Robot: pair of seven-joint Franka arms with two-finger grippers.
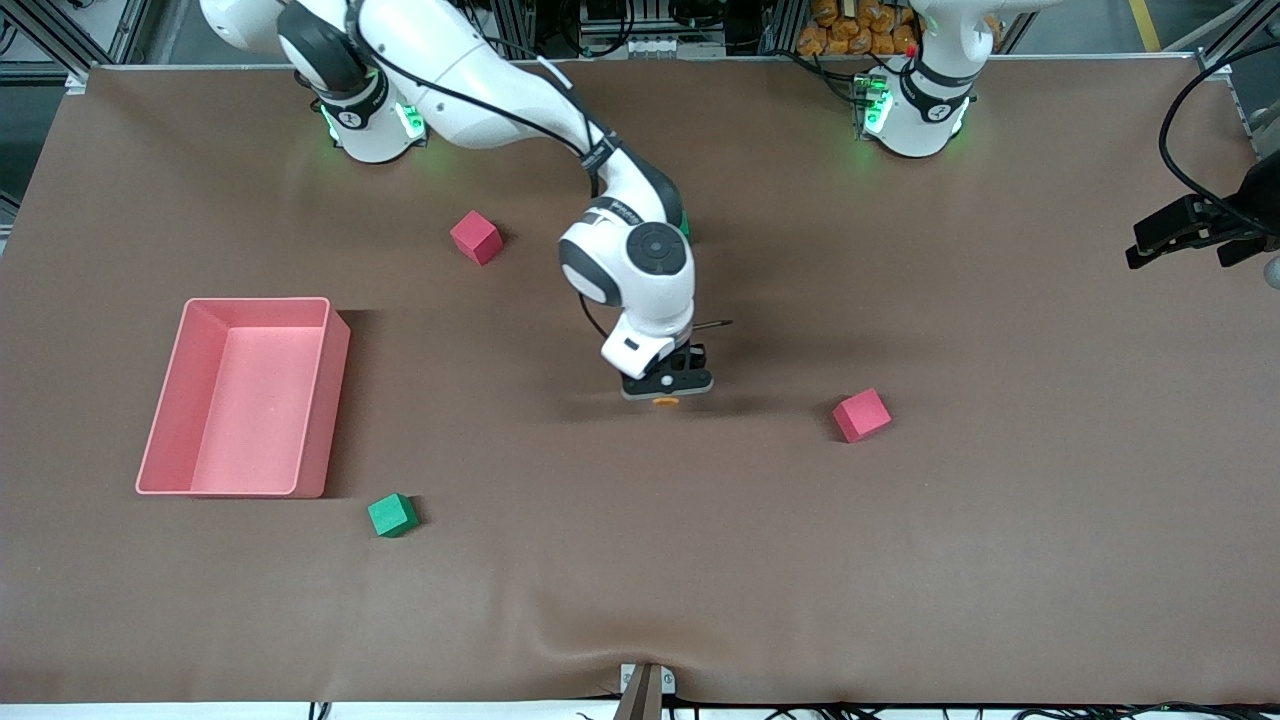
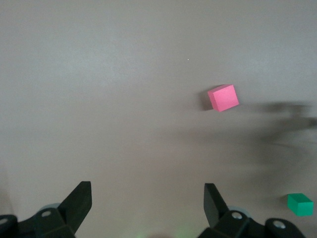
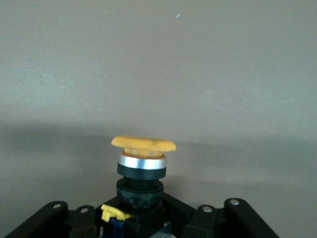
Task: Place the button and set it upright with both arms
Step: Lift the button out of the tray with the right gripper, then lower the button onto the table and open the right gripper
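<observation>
**A:** Green cube (image 1: 392, 515) sits closest to the front camera, just off the corner of the pink tray (image 1: 320, 400). Anyone see the button from up there?

**B:** Barely. From the front only a sliver of the orange cap of the button (image 1: 665, 401) pokes out under the right gripper (image 1: 668, 385), mid-table. The wrist and arm cover the rest. The right wrist view is way better: the button (image 3: 142, 171) shows its orange cap, a silver ring and the black body, with the cap pointing away from the gripper and the body running back between the fingers.

**A:** So it's got hold of it?

**B:** Looks that way, fingers pinched in tight on the black body. The exact contact spot is cut off at the picture's edge though, and I can't tell if the button touches the table.

**A:** Other arm?

**B:** Left gripper (image 1: 1190, 235) waits over the table edge at its own end, partly out of frame in the front view. Its wrist view shows the fingers (image 2: 79, 201) spread wide, nothing in them, with a red cube (image 2: 223, 97) and another green cube (image 2: 300, 204) on the table below. Front view has a second red cube (image 1: 476, 237) up near the right arm's base, and that one's missing from both wrist views.
</observation>
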